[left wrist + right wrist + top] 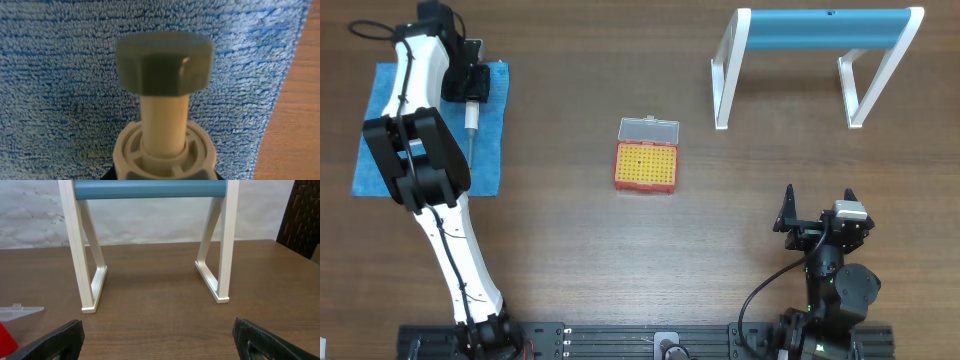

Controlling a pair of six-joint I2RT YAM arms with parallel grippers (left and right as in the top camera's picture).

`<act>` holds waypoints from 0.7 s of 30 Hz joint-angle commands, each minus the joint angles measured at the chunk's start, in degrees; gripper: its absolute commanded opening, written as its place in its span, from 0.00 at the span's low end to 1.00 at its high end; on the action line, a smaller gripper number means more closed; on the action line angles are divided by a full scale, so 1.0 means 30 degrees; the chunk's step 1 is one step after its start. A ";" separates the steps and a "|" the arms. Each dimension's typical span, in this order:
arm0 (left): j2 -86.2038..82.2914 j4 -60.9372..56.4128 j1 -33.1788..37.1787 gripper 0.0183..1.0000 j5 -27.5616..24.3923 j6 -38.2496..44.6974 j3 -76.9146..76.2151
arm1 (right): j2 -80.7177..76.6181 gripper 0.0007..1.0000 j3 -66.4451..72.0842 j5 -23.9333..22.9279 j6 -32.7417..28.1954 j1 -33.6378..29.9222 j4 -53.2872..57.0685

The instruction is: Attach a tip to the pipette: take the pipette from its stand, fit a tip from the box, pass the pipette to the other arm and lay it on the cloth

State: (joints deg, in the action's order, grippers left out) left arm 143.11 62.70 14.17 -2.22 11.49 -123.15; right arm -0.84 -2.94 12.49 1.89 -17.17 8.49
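Note:
The pipette point(470, 121) lies along the blue cloth point(380, 160) at the table's far left, its thin end pointing toward the front edge. My left gripper point(470, 86) is opening around its upper body. In the left wrist view the grey plunger cap point(165, 61) on its cream stem sits close up, just over the cloth point(60, 75). Whether a tip is fitted I cannot tell. My right gripper point(817, 203) stands open and holds nothing near the front right; its fingers point(55, 340) are spread wide, facing the stand point(150, 187).
The orange tip box point(646, 165) with its clear lid folded back stands mid-table. The white-legged stand with a blue bar point(815, 30) is at the back right. Bare wood point(300, 125) borders the cloth's edge.

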 commanded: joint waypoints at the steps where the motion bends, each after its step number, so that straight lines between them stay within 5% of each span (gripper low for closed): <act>1: 0.0248 0.0036 0.0000 0.46 -0.0459 -0.0240 -0.0379 | 0.0051 0.97 0.0160 -0.0168 0.0153 0.0095 -0.0087; 4: 0.0248 0.0197 -0.0022 0.77 -0.0510 -0.0240 -0.0386 | 0.0051 0.97 0.0160 -0.0160 0.0153 0.0095 -0.0087; 8: 0.0175 0.1209 -0.0022 0.98 -0.1909 -0.0240 -0.0882 | 0.0051 0.97 0.0160 -0.0160 0.0153 0.0095 -0.0087; 13: -0.0444 0.3905 -0.0109 1.00 -0.4087 -0.0233 -0.3796 | 0.0051 0.97 0.0160 -0.0160 0.0146 0.0095 -0.0087; 18: -0.1319 0.8313 -0.0976 1.00 -0.3978 -0.0233 -0.9894 | 0.0051 0.97 0.0160 -0.0160 0.0146 0.0095 -0.0087; 21: -0.2506 1.1460 -0.2149 1.00 -0.2208 -0.1953 -1.5300 | 0.0051 0.97 0.0160 -0.0160 0.0153 0.0095 -0.0087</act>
State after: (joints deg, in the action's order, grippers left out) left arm 141.45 96.23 10.52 -12.03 10.66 -160.20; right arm -0.89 -2.94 12.47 1.89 -17.17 8.49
